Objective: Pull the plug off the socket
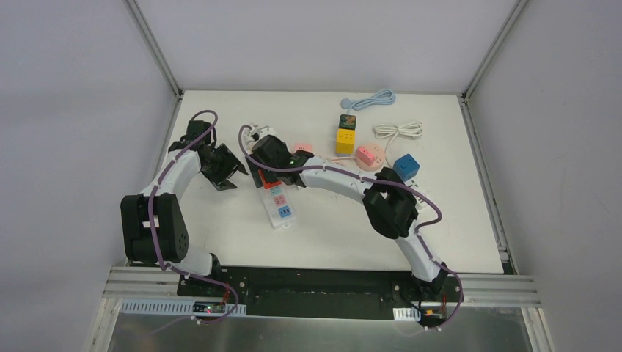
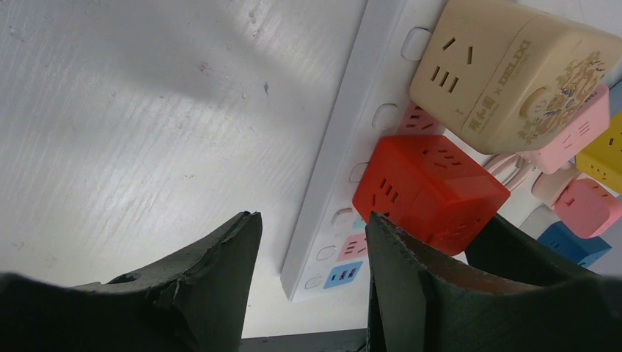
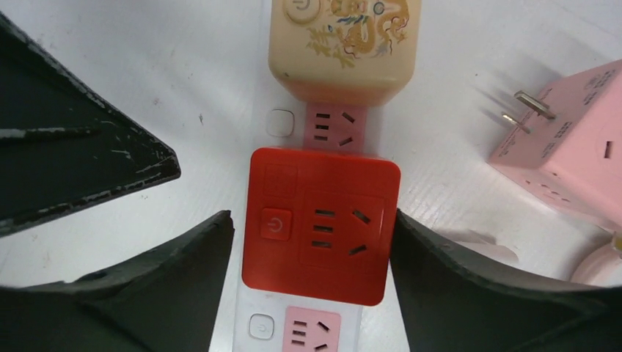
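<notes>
**Lena:** Where is the plug now?

**Me:** The red plastic cube plug sits pressed into the long white plastic socket strip, about in its middle. The strip lies flat on the white desk.

**Lena:** And your right arm?

**Me:** I have the right end effector above the plug, open, with one jaw on each side of the cube. One jaw seems to touch the cube's edge. On the other side I see a thin white line between them, so I judge it is not clamped yet. I took the two free sides, because along the strip there is little room.

**Lena:** Why so little?

**Me:** The beige plastic cube adapter with a gold dragon print is plugged in just behind it. Only one pink socket face shows between them.

**Lena:** What does the left arm do?

**Me:** The left end effector hangs open and empty over bare desk, just beside the strip's long edge, without touching it. I think it waits there to press the strip down. Otherwise the strip may rise together with the plug.

**Lena:** Where can you move?

**Me:** Upward is free. On the far side of the strip, a pink plastic cube adapter lies near with its prongs bare. So I would pull straight up, with no swing to that side.
</notes>
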Controlling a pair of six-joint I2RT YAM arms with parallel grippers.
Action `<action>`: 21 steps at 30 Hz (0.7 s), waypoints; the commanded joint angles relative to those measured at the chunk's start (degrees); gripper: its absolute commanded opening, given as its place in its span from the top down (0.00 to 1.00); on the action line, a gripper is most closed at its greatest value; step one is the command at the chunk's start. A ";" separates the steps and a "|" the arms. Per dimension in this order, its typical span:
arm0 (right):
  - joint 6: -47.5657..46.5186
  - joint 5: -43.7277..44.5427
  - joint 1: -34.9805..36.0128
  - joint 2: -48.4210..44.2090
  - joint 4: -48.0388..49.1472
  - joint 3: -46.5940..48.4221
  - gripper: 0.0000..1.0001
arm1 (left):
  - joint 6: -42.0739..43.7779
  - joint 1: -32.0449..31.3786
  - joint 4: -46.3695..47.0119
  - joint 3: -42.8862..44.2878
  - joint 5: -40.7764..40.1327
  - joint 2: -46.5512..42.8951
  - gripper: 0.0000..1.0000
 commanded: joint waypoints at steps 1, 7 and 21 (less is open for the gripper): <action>-0.67 -2.14 -0.20 1.02 -2.06 3.30 0.29 | 1.77 0.26 -1.84 1.87 1.11 0.11 0.42; -0.32 -2.36 -0.20 -2.20 -2.47 0.46 0.58 | 2.49 0.22 0.62 1.05 4.12 0.23 0.42; 2.31 -6.55 4.00 -18.06 0.13 -19.92 0.50 | 3.79 0.14 0.80 0.65 4.44 -5.92 0.36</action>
